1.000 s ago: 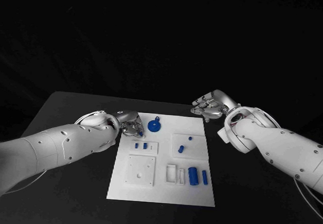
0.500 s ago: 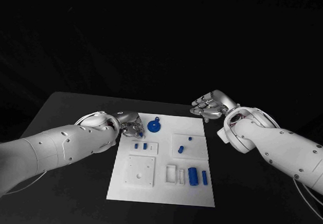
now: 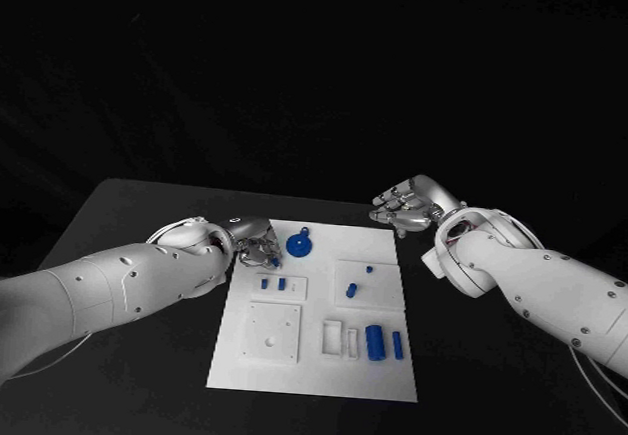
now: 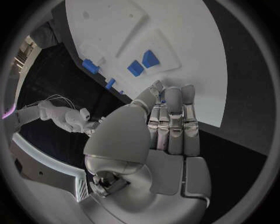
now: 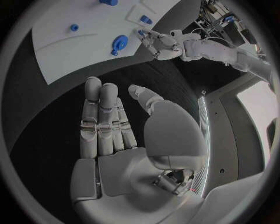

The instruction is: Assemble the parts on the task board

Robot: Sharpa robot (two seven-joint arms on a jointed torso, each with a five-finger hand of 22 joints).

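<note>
Your left hand sits at the task board's far-left edge, fingers together, apparently pinching a small blue part, grip unclear. Right hand waits off the far-right corner, fingers loosely curled, empty.

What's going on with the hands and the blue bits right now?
Left hand at board's far left corner, grip unclear. Right hand off board, open. Blue parts on board. Nothing blocking.
</note>
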